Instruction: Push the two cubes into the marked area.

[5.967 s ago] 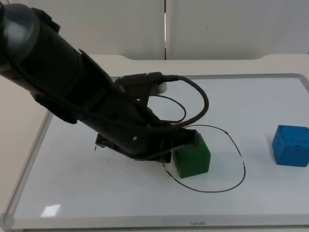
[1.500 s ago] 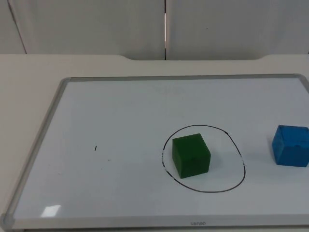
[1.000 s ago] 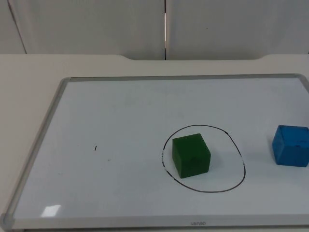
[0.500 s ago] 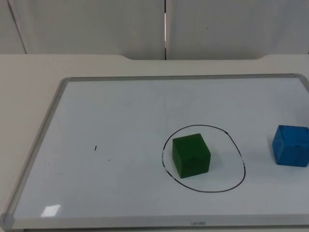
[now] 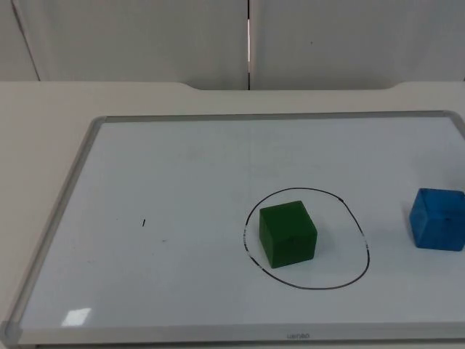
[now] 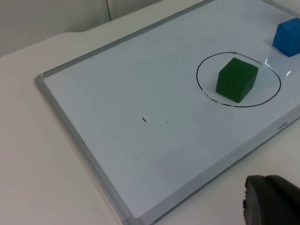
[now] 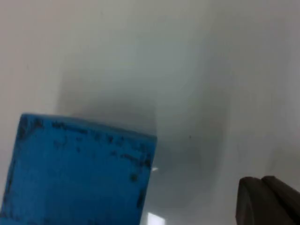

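So you're about halfway, judging by how things lie: the green cube (image 5: 288, 234) sits inside the marked area (image 5: 308, 238), that hand-drawn black oval on the whiteboard (image 5: 182, 182), tucked toward its left side with its lower left corner close to the line but, as far as I can tell, not over it. The blue cube (image 5: 437, 219) is the one left to do, it's well apart from the oval, out near the right edge of the whiteboard, so it needs a shove leftward to land next to the green one. From the left wrist view you get the whole layout: green cube (image 6: 236, 79) in the ring, blue cube (image 6: 287, 36) off beyond it, which tells me the left arm is parked back off the near left corner of the board, just waiting. The left gripper (image 6: 271, 200) is a dark fingertip at the frame edge, and it's pressed together. The right wrist view looks at the blue cube (image 7: 79, 171) from very close, scuffed edges and all, so the right gripper (image 7: 265, 199) hangs just beside it, though I can't make out any contact, and that one's shut too. If you ask me, the push has to be straight so the cube doesn't spin off or knock the green one out over the line
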You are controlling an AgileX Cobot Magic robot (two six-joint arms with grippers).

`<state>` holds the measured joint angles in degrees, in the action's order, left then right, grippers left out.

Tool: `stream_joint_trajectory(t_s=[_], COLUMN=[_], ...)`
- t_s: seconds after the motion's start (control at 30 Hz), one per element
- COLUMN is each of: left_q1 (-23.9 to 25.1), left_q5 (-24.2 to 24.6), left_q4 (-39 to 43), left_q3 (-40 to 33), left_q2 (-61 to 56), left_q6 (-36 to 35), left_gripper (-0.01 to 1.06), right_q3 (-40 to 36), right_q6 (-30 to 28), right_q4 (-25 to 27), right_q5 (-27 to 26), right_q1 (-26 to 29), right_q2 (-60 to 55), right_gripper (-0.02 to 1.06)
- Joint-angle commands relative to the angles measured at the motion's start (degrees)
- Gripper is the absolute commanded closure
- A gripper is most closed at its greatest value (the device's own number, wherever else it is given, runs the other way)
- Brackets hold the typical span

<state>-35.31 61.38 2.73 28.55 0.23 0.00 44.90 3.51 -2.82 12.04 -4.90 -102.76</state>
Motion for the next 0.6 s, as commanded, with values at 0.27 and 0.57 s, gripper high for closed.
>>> stream_joint_trajectory(t_s=[0.27, 0.57], left_q1=[0.1, 0.1], left_q5=[0.2, 0.2], left_q4=[0.1, 0.1], left_q3=[-0.3, -0.3], left_q2=[-0.2, -0.2], left_q6=[-0.4, -0.4], left_gripper=[1.05, 1.05], right_q3=[0.3, 0.3], right_q6=[0.1, 0.1], right_q4=[2.1, 1.9], right_q5=[-5.2, -8.5], right_q1=[0.1, -4.6], right_q2=[-2.5, -3.0], right_gripper=[1.04, 1.04])
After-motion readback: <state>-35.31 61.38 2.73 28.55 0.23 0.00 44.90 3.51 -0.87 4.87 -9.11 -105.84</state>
